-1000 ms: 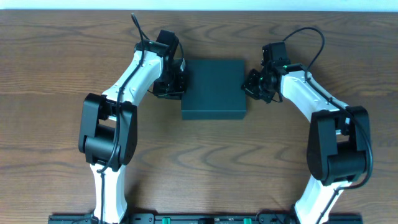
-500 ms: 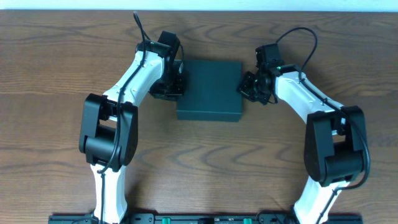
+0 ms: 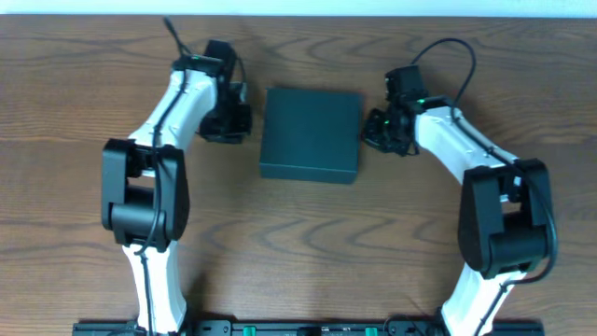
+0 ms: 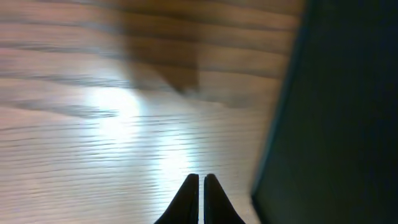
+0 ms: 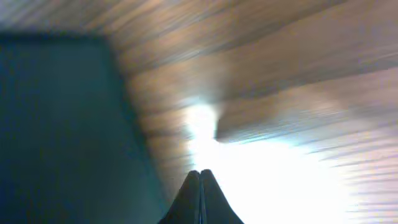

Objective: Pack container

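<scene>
The dark teal container lies closed on the wooden table, a little skewed, between the two arms. My left gripper is shut and empty, standing a short way off the box's left side. In the left wrist view its black fingertips press together over bare wood, with the container filling the right side. My right gripper is shut and empty, close beside the box's right edge. The right wrist view shows its closed tips next to the container, which fills the left side.
Wooden table all round the box. A black cable loops above the right arm. Both arm bases stand at the front edge.
The left arm has drawn back to the left, away from the box. The container has slid left and turned slightly. The right gripper has stayed by its right edge.
</scene>
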Tool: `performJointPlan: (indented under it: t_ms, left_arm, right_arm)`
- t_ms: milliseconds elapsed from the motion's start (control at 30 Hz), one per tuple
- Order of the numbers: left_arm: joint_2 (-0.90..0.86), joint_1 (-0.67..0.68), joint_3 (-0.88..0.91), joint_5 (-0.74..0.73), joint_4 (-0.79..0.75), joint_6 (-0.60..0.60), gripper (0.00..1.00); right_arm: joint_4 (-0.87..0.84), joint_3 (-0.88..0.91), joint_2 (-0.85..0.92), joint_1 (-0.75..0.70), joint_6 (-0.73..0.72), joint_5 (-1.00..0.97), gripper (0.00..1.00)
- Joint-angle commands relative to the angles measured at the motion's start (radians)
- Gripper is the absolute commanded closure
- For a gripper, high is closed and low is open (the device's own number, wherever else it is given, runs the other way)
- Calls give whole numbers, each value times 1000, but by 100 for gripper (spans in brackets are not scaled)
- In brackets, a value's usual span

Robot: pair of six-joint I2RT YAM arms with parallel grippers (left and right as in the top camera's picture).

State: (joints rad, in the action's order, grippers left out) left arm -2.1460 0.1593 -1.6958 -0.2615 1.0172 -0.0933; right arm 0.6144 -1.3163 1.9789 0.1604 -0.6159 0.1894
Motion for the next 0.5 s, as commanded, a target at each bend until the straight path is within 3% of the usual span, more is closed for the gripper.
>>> performJointPlan:
  t_ms: [0, 167, 367, 433, 467]
  left_arm:
    - [43, -47, -7, 11, 17, 48, 94]
    - [149, -129, -7, 7, 50, 67, 94]
    - [392, -188, -7, -1, 92, 143, 94]
    - [490, -193, -7, -1, 109, 153, 89]
    - [536, -193, -7, -2, 116, 161, 81]
  right_arm:
    - [36, -41, -63, -82, 60, -81, 98]
    - [161, -64, -153, -179, 108, -79, 99]
    - [312, -64, -313, -182, 243, -44, 96]
    - [383, -64, -384, -167, 281, -28, 61]
    - [418, -64, -422, -158, 302, -16, 45]
